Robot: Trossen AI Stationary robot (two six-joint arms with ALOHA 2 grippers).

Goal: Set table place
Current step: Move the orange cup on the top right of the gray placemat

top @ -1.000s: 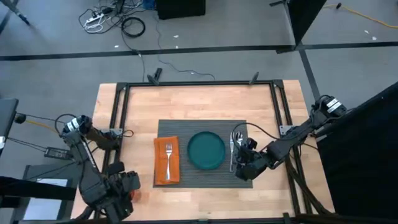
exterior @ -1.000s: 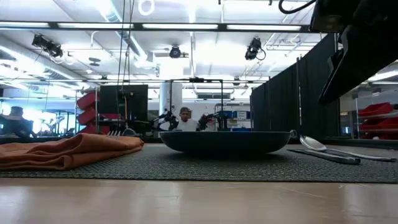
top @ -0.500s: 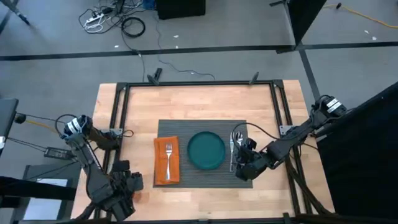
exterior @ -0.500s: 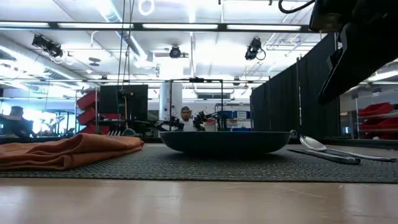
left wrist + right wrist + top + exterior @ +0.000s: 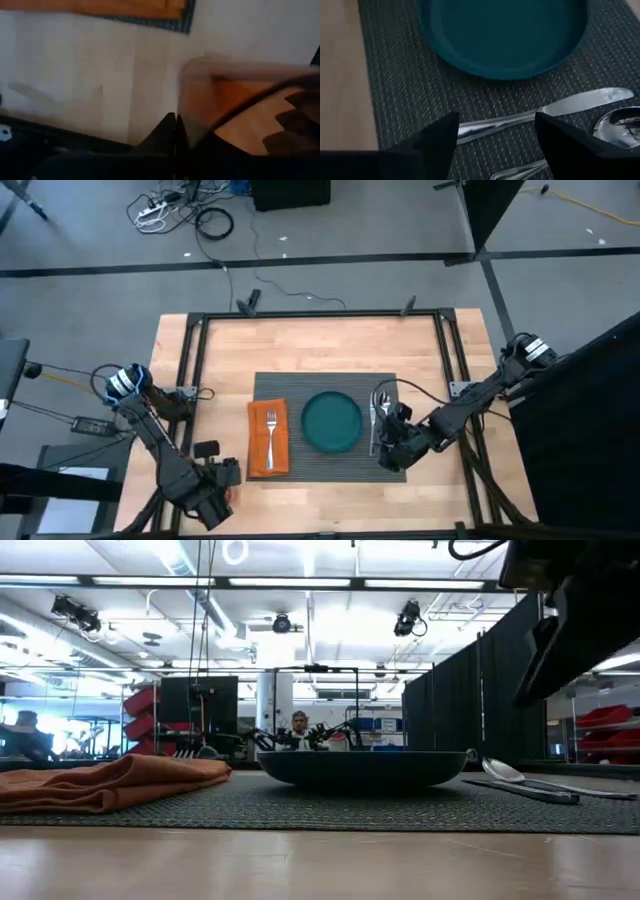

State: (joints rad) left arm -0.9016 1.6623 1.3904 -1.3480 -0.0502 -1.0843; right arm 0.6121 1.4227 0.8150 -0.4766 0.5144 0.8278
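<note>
Centrally on the table [image 5: 320, 345] lies the mat [image 5: 322, 385], dark grey and ribbed; all else is listed against it.

Plate [image 5: 332, 421]: teal, round, on the mat's middle.

Napkin [image 5: 268, 438]: orange, on the mat's left edge, spilling slightly onto the wood. Fork [image 5: 270, 432]: lying lengthwise on top of the napkin.

Knife [image 5: 545, 112] and spoon [image 5: 620, 121]: side by side on the mat's right part, just beside the plate (both partly hidden by the arm in the high view).

Right gripper [image 5: 495, 132]: low over the mat's right edge, above the knife; fingers spread apart, nothing between them.

Left gripper [image 5: 222, 477]: off the mat's near-left corner, over bare wood near the table's front edge. An orange object [image 5: 235, 100], blurred, sits between its fingers in the left wrist view; whether the fingers clamp it cannot be told.

Background, low view: a person [image 5: 297, 730] seated far behind the plate.
</note>
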